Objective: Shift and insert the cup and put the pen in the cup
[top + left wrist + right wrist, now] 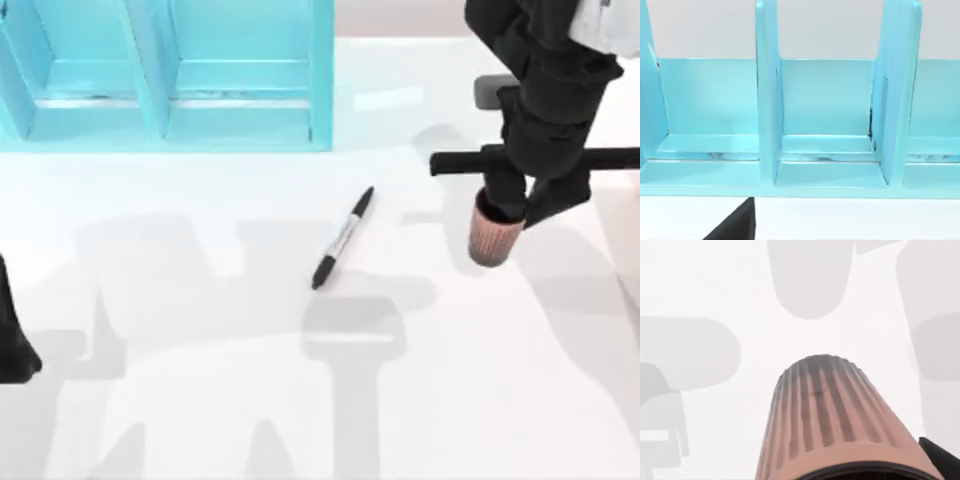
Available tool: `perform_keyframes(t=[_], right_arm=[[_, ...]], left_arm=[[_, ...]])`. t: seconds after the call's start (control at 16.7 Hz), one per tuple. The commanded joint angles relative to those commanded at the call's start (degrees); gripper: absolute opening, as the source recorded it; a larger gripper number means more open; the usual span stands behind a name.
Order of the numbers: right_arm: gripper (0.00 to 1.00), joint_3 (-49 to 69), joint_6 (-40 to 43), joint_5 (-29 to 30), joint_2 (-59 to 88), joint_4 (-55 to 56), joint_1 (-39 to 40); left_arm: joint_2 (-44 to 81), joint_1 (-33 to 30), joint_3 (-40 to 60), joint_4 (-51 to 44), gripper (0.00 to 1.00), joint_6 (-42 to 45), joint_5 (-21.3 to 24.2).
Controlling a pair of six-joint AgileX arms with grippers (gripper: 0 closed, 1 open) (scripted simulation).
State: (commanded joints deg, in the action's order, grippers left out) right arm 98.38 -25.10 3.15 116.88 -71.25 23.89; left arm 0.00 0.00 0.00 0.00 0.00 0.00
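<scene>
Gripping cup (pixel 492 240) rim: right gripper (pixel 524 205); pen (pixel 342 238) lying diagonal, untouched.

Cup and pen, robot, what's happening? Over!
Right gripper at the cup, table's right side. Left arm parked at left edge. Pen lying flat mid-table, untouched. Nothing between pen and cup.

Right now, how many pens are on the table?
1. The pen lies flat on the table near the middle, left of the cup and in front of the blue shelf. None seems hidden.
</scene>
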Motion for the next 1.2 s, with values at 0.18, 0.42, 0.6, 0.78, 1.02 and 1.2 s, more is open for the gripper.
perform_keyframes(t=[0.18,0.42,0.6,0.78,1.02,1.2], right_arm=[[0.0,-3.4,-0.2,0.1,0.8,4.9,0.3],[0.0,-6.2,-0.4,0.2,1.9,8.4,0.6],[0.08,-6.2,-0.4,0.2,1.9,8.4,0.6],[0.3,-6.2,-0.4,0.2,1.9,8.4,0.6],[0.6,-6.2,-0.4,0.2,1.9,8.4,0.6],[0.83,-6.2,-0.4,0.2,1.9,8.4,0.6]], left_arm=[[0.0,0.0,0.0,0.0,1.0,0.0,0.0],[0.0,0.0,0.0,0.0,1.0,0.0,0.0],[0.0,0.0,0.0,0.0,1.0,0.0,0.0],[0.0,0.0,0.0,0.0,1.0,0.0,0.0],[0.0,0.0,0.0,0.0,1.0,0.0,0.0],[0.0,0.0,0.0,0.0,1.0,0.0,0.0]])
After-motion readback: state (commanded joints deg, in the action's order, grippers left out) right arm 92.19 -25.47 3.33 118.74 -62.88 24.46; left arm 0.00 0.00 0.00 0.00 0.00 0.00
